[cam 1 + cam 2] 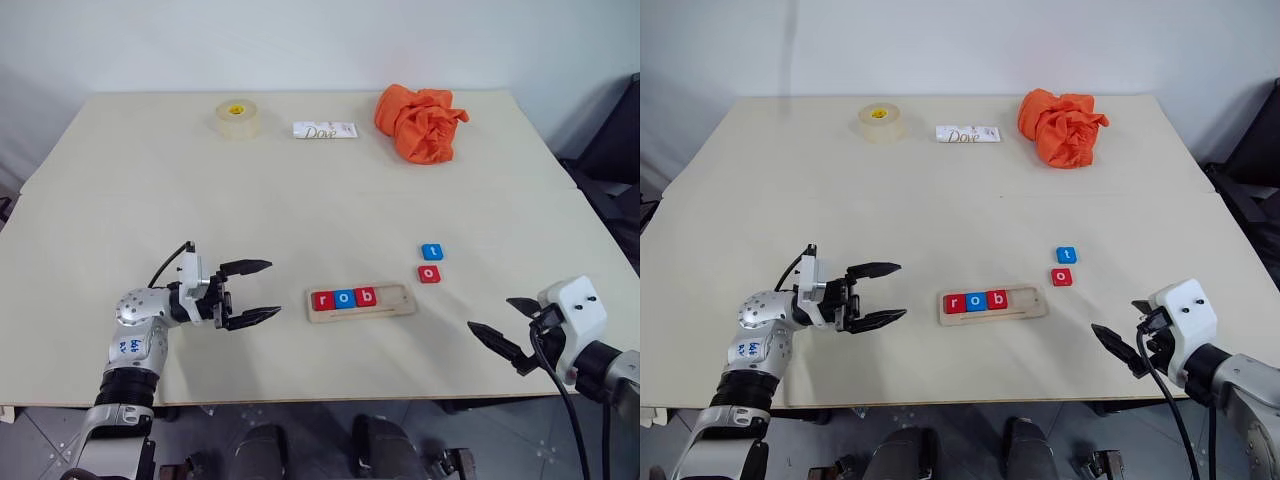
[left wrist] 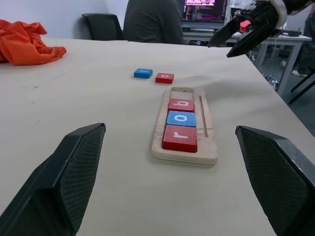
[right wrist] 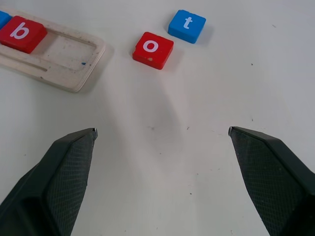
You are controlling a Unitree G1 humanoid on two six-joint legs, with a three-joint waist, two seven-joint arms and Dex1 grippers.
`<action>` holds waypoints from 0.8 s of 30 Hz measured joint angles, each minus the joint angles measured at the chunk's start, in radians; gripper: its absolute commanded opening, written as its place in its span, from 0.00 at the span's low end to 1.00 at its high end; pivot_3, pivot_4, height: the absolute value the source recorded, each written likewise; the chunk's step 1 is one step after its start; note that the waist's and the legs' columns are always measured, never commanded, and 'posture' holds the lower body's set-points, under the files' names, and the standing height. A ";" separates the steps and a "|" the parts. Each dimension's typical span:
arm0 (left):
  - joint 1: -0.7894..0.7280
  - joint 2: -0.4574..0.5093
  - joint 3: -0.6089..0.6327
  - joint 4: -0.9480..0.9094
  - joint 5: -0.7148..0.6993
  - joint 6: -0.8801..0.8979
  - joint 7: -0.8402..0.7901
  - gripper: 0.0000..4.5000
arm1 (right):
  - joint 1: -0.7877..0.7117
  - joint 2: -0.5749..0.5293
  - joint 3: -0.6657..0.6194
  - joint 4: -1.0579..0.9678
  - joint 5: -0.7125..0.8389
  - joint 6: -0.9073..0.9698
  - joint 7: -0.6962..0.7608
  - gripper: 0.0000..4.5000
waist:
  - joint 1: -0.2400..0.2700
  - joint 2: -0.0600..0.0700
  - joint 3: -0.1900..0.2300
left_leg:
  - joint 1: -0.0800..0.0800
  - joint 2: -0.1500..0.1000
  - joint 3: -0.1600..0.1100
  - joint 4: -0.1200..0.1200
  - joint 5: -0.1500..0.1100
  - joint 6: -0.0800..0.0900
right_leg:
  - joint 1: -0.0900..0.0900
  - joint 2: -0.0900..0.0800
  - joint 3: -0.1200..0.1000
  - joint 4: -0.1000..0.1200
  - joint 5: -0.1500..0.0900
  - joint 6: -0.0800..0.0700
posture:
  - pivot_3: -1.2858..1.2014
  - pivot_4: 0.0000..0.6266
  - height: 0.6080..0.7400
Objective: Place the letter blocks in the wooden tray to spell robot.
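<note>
The wooden tray [image 1: 395,307] lies near the table's front middle, holding a red r block [image 1: 322,299], a blue o block [image 1: 344,297] and a red b block [image 1: 366,295] in a row; its right end is bare. A red o block [image 1: 429,274] and a blue t block [image 1: 432,252] lie loose on the table just behind and right of the tray. My left gripper [image 1: 256,292] hovers open to the left of the tray, pointing at it, holding nothing. My right gripper [image 1: 505,325] stands open and empty at the front right, apart from the loose blocks.
At the back of the table are a roll of clear tape [image 1: 237,117], a white Dove wrapper [image 1: 324,130] and a crumpled orange cloth [image 1: 419,122]. A person [image 2: 152,22] sits beyond the table's right side by a monitor [image 2: 204,10].
</note>
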 measured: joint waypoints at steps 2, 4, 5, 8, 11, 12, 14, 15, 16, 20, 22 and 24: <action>0.014 -0.003 0.001 -0.014 -0.001 0.006 0.007 1.00 | -0.041 0.015 0.019 -0.003 0.007 0.028 -0.049 0.99 | -0.004 0.000 0.000 | 0.000 0.000 0.000 0.000 0.000 0.000 | 0.000 0.000 0.000 0.000 0.000 0.000 | 0.52 0.24 1.00; 0.036 -0.014 0.000 -0.046 -0.002 0.008 0.018 1.00 | -0.104 0.058 0.061 -0.011 0.007 0.070 -0.125 0.99 | -0.006 0.000 0.000 | 0.000 0.000 0.000 0.000 0.000 0.000 | 0.000 0.000 0.000 0.001 0.000 0.000 | 0.52 0.24 1.00; 0.048 -0.018 0.000 -0.060 -0.003 0.010 0.025 1.00 | -0.126 0.077 0.086 -0.015 0.006 0.092 -0.161 0.99 | -0.005 0.000 0.000 | 0.000 0.000 0.000 0.000 0.000 0.000 | 0.000 0.000 0.000 0.001 0.000 -0.001 | 0.52 0.24 1.00; 0.076 -0.022 0.001 -0.095 -0.004 0.024 0.044 1.00 | -0.201 0.160 0.146 -0.012 -0.007 0.162 -0.282 0.99 | -0.003 0.000 0.000 | 0.000 0.000 -0.001 0.000 0.000 0.000 | -0.001 0.000 0.000 0.002 -0.001 -0.001 | 0.52 0.24 1.00; 0.092 -0.026 0.001 -0.123 -0.004 0.034 0.060 1.00 | -0.277 0.222 0.201 0.005 -0.026 0.196 -0.376 0.99 | -0.003 0.000 0.000 | 0.000 0.000 -0.001 0.000 0.000 0.000 | -0.001 0.000 0.000 0.002 -0.001 -0.001 | 0.52 0.24 1.00; 0.096 -0.027 0.002 -0.131 -0.004 0.037 0.066 1.00 | -0.298 0.236 0.218 0.014 -0.033 0.198 -0.400 0.99 | -0.003 0.000 0.000 | 0.000 0.000 -0.001 0.000 0.000 0.000 | -0.001 0.000 0.000 0.002 -0.001 -0.001 | 0.52 0.24 1.00; 0.107 -0.029 0.001 -0.148 -0.004 0.041 0.074 1.00 | -0.330 0.262 0.251 0.042 -0.050 0.198 -0.437 0.99 | -0.002 0.000 0.000 | 0.000 0.000 -0.001 0.000 0.000 0.000 | -0.001 0.000 0.000 0.001 -0.001 -0.001 | 0.52 0.24 1.00; 0.113 -0.029 0.002 -0.152 -0.004 0.042 0.078 1.00 | -0.347 0.275 0.265 0.057 -0.056 0.198 -0.452 0.99 | -0.003 0.000 0.000 | 0.000 0.000 0.000 0.000 0.000 0.000 | -0.001 0.000 0.000 0.001 -0.001 -0.002 | 0.52 0.24 1.00; 0.119 -0.031 0.002 -0.156 -0.004 0.044 0.083 1.00 | -0.374 0.289 0.287 0.080 -0.064 0.198 -0.472 0.99 | -0.003 0.000 0.000 | 0.000 0.000 0.000 0.000 0.000 0.000 | -0.001 0.000 0.000 0.002 -0.001 -0.002 | 0.52 0.24 1.00; 0.126 -0.037 -0.001 -0.180 -0.004 0.049 0.101 1.00 | -0.418 0.314 0.348 0.143 -0.093 0.192 -0.513 0.99 | -0.004 0.000 0.000 | 0.000 0.000 0.000 -0.001 0.000 0.000 | -0.001 0.000 0.000 0.002 -0.001 -0.002 | 0.52 0.24 1.00; 0.129 -0.037 0.000 -0.188 -0.004 0.050 0.111 1.00 | -0.427 0.317 0.364 0.167 -0.102 0.189 -0.522 0.99 | -0.003 0.000 0.000 | -0.001 0.000 0.000 -0.001 0.000 0.000 | -0.001 0.000 0.000 0.002 -0.001 -0.002 | 0.52 0.24 1.00; 0.132 -0.037 0.000 -0.190 -0.004 0.052 0.115 1.00 | -0.437 0.319 0.373 0.190 -0.108 0.177 -0.532 0.99 | -0.004 0.000 0.000 | -0.001 0.000 0.000 0.000 0.000 0.000 | -0.001 0.000 0.000 0.002 -0.001 -0.002 | 0.52 0.24 1.00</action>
